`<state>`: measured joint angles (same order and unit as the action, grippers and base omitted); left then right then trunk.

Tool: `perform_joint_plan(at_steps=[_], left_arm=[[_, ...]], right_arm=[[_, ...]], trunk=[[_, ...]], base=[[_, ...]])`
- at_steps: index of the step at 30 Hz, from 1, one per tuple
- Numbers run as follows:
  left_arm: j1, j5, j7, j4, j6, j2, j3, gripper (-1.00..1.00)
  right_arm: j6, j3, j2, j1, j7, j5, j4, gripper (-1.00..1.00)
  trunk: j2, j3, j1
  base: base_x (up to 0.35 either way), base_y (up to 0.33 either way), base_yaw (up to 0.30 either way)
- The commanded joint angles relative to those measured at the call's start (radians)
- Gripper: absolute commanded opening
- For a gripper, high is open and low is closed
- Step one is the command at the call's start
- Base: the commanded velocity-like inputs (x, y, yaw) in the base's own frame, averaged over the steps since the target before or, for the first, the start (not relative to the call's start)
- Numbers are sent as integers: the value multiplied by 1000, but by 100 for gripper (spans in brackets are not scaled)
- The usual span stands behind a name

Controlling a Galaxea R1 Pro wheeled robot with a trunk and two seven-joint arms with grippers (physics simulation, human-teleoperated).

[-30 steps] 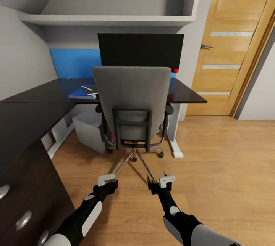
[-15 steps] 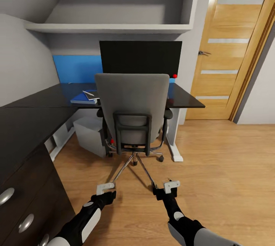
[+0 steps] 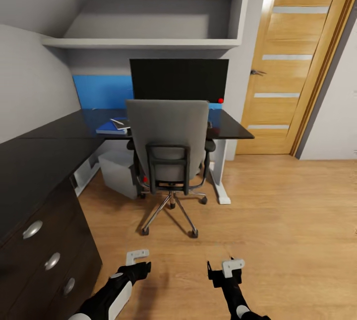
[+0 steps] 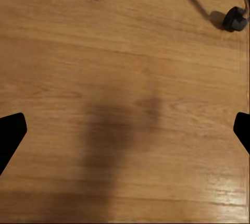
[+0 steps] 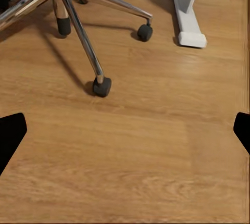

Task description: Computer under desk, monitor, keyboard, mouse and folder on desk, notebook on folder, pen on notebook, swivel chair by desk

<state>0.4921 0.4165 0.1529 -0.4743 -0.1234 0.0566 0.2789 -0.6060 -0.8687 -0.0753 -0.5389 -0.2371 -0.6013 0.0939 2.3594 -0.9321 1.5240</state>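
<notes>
Swivel chair [image 3: 168,141] tucked at desk [image 3: 44,154] front edge; monitor [image 3: 178,79] along back edge; computer [image 3: 118,173] beneath; folder [image 3: 110,128] on desk, small items atop unclear; keyboard, mouse hidden; left gripper [image 3: 137,256] and right gripper [image 3: 232,264] open, empty, above floor [image 3: 287,211].

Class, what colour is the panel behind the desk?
Bright blue; the back panel shows best in the head view.

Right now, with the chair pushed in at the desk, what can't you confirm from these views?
- Keyboard and mouse: head view, hidden behind the swivel chair back.
- Pen on the folder: too small to tell.
- Computer: partly hidden by the chair.
- Desk: its near end is cut off by the frame edge.
</notes>
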Motion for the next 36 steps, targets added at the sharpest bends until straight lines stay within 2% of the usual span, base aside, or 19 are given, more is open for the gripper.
perform_joint_plan(at_steps=[1,7,14,21,26,28,36], left_arm=[[0,10,10,-2,-3,-1,8,100],[0,9,10,15,-3,1,9,100],[0,8,10,60,0,21,12,100],[0,9,12,119,28,26,12,100],[0,10,12,184,77,25,11,100],[0,11,10,235,120,23,10,100],[0,14,7,349,220,16,9,100]], right_arm=[[-1,-9,0,1,-8,-1,0,100],[-3,-8,-3,10,-8,-1,-30,100],[-2,-7,-4,11,-8,-7,-77,100],[-2,-5,3,12,-7,-57,-105,100],[-1,-5,26,13,-6,-85,-109,100],[-1,-5,34,13,-5,-92,-110,100],[-1,-6,39,29,-4,-96,-111,100]], trunk=[[-7,2,-5],[-49,21,-28],[-98,43,-55],[-147,65,-81],[-182,81,-101],[-196,87,-108],[-252,112,-139]], base=[[-306,-202,0],[-303,-216,0],[-301,-219,0],[-196,-147,0],[-47,-35,0],[-13,-10,0],[-4,-3,0]])
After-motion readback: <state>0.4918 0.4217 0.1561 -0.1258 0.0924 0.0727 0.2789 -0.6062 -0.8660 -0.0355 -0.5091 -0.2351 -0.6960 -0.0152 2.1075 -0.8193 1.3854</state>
